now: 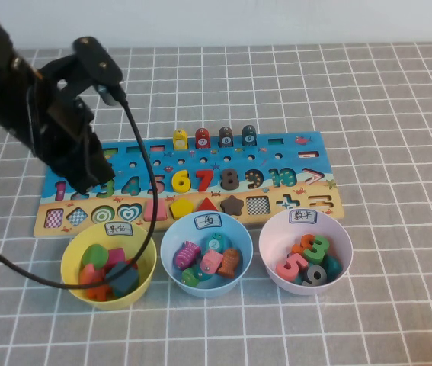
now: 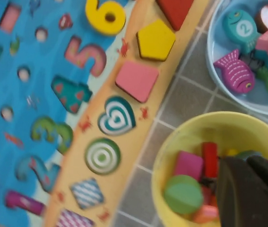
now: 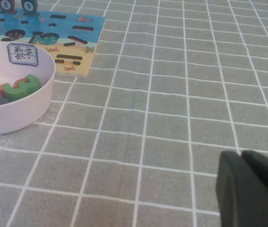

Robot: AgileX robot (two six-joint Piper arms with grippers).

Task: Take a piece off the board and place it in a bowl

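Observation:
The salmon-pink square piece [image 1: 155, 209] sits in its slot on the sandy strip of the board [image 1: 299, 152], just behind the yellow bowl [image 1: 67, 263]. In the left wrist view the piece [image 2: 137, 81] lies flat between the yellow pentagon and an empty heart cut-out on the board [image 2: 53, 47]. My left gripper [image 1: 86, 181] is above the board's left part, shut and empty; in its wrist view its tips [image 2: 246, 163] show over the yellow bowl [image 2: 195, 127]. My right gripper [image 3: 241, 156] is shut and empty over bare cloth, out of the high view.
The yellow bowl holds several shape blocks. A light blue bowl [image 1: 246, 252] with fish pieces and a pale pink bowl [image 1: 265, 244] with numbers stand to its right. A yellow pentagon [image 1: 181, 207] and red triangle [image 1: 207, 204] sit beside the piece. A black cable [image 1: 143, 191] hangs across the board.

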